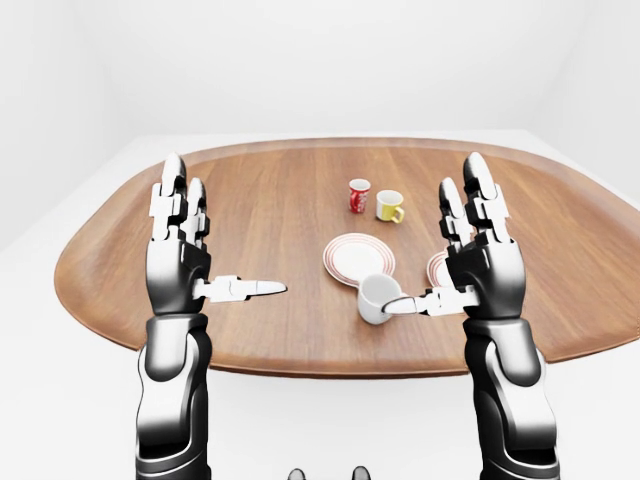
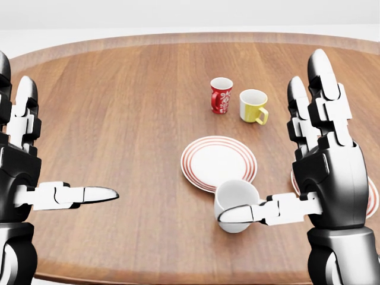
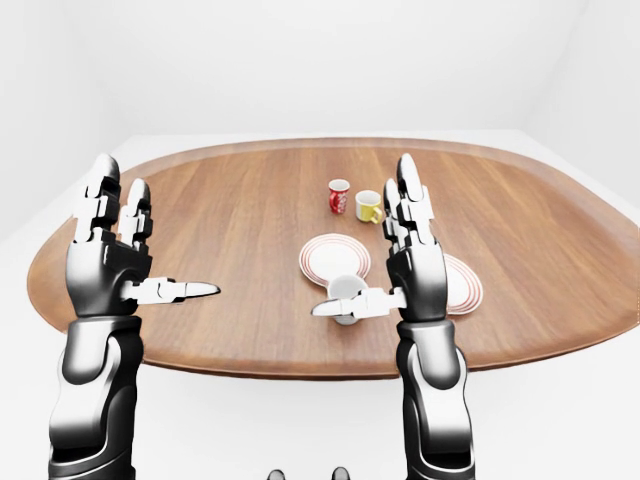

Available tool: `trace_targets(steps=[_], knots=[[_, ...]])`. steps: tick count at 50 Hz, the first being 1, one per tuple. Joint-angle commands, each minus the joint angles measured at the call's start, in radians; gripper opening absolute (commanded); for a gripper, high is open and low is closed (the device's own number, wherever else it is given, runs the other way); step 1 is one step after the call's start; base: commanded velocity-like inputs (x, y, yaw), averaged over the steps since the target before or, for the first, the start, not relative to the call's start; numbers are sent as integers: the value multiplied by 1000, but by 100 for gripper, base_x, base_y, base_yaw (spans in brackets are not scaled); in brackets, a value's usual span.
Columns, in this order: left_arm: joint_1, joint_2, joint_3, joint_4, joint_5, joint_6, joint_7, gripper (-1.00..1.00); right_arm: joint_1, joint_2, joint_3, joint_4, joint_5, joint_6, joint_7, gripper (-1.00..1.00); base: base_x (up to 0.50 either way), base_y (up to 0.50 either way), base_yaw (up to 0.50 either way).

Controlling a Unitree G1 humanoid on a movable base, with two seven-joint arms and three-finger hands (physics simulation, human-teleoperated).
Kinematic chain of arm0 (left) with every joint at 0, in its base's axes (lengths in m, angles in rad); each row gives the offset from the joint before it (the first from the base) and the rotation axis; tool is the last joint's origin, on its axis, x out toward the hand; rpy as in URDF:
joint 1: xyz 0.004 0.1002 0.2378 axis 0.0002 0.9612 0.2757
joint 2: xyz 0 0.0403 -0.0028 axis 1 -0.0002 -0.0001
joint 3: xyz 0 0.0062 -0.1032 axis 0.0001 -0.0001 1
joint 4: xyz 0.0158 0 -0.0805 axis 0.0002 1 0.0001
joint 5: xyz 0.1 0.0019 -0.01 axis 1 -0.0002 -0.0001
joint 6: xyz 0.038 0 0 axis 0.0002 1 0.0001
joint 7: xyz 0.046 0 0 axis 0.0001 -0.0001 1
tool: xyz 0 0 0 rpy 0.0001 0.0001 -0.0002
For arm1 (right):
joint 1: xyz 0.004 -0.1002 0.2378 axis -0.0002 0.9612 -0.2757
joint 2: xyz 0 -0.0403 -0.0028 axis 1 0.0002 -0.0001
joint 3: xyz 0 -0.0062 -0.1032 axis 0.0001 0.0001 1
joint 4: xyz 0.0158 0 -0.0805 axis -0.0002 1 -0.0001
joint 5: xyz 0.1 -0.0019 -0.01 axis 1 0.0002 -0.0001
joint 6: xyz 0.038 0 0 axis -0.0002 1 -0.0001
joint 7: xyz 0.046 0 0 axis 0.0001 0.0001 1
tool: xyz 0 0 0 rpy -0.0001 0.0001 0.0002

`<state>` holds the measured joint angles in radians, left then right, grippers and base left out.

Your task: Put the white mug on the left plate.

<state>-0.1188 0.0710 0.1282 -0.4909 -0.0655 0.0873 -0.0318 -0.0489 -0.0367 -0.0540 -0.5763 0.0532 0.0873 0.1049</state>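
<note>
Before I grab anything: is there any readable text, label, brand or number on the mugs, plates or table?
None readable.
Small red mug: a white pattern on its side, too small to tell whether it is lettering or decoration.
Yellow mug: plain.
White mug: plain on the visible side; the right hand covers part of it.
Left red-ringed white plate, right plate: rings only.
Brown wooden table: wood grain only.

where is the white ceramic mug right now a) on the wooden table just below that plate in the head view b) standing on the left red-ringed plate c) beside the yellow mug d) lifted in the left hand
a: in the head view the white ceramic mug sits on the wooden table just below the left red-ringed plate, behind the open right hand's thumb.
</note>
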Motion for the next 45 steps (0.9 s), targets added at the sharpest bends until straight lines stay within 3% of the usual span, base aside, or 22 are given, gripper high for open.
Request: trace_targets(steps=[1,45], knots=[[0,0,1,0,-2,0,-1,99,1,0,4,-8,-4,0,7,100,50,0,0],[6,0,3,8,-6,0,-4,100,15,3,10,-10,-17,0,23,100,50,-1,0]])
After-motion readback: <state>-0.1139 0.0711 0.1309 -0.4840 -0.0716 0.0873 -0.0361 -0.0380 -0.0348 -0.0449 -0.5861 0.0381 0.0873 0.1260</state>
